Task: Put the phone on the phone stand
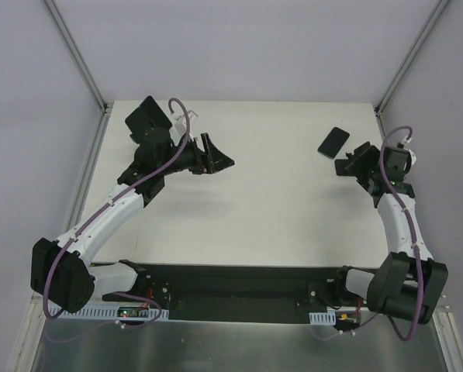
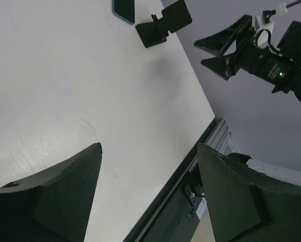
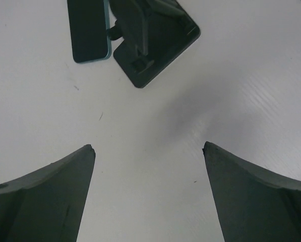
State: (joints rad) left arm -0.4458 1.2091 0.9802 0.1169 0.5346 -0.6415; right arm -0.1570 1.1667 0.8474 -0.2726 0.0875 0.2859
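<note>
Grey walls closed in a white worktop (image 1: 278, 217) that carried a black thing at its far left and two loose things at its far right corner. One was the phone (image 1: 333, 141), lying flat with its dark face up. The other was the black phone stand (image 3: 155, 40), just beside the phone on the side nearer the right arm. Whether the two touched could not be told from the pictures.

The right hand (image 3: 149, 146) hung above the worktop with its fingers spread wide and nothing between them. It pointed at the stand, with the phone a little beyond and to one side. The left hand (image 2: 149, 146) was well apart from the phone and the stand, over the left half of the worktop. It too was spread and empty, turned so that its camera looked across at them.

I judged the task to be at its first step, the approach, since the phone had not yet been picked up.

The next move probably fell to the right hand, as the nearer one. It would need to pass over or around the stand without knocking it. Then it would come down on the phone and close across the narrow sides. A thin slab lying flat offers little edge to grip.
</note>
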